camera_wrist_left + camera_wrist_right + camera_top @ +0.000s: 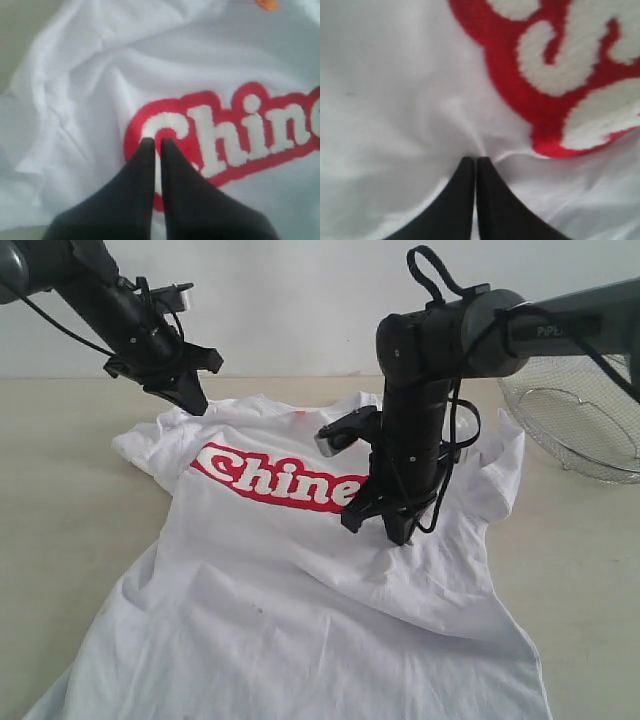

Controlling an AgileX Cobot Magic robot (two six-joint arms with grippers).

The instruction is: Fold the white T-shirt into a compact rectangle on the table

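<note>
**Both grippers closed over the shirt, print half hidden**

Hidden / unclear first:
- The right arm (pixel 420 420) covers the end of the chest print (pixel 270 478). "Chine" reads, the rest is behind the arm.
- The hem of the white T-shirt (pixel 300 610) runs out of the exterior view toward the near edge of the table (pixel 60 500), so its lower corners can't be seen.
- There's a small orange spot (pixel 297 414) at the collar. It's too small to tell what it is.
- Both wrist views are soft, and the right one shows only cloth and a piece of red-and-white lettering.

Container:
- A wire-mesh basket (pixel 580 430) sits by the far right corner of the table, just beside the shirt's sleeve. The picture edge cuts it off. What shows of its inside is mesh only.

Shirt:
- It lies flat on the middle of the table, print side up and wrinkled, with the collar toward the far edge. The sleeves are spread toward the left and right edges.

Grippers:
- The left gripper (pixel 196 400) is over the shoulder area near the far edge. In its wrist view the fingers (pixel 175 165) are pressed nearly together with a thin slit between them, holding nothing, and the tips sit over the letter "C".
- The right gripper (pixel 400 536) points down at the chest, just past the end of the print. Its fingers (pixel 492 195) are pressed together. The tips meet a small pucker of cloth, and I can't tell whether any fabric is caught between them.
</note>
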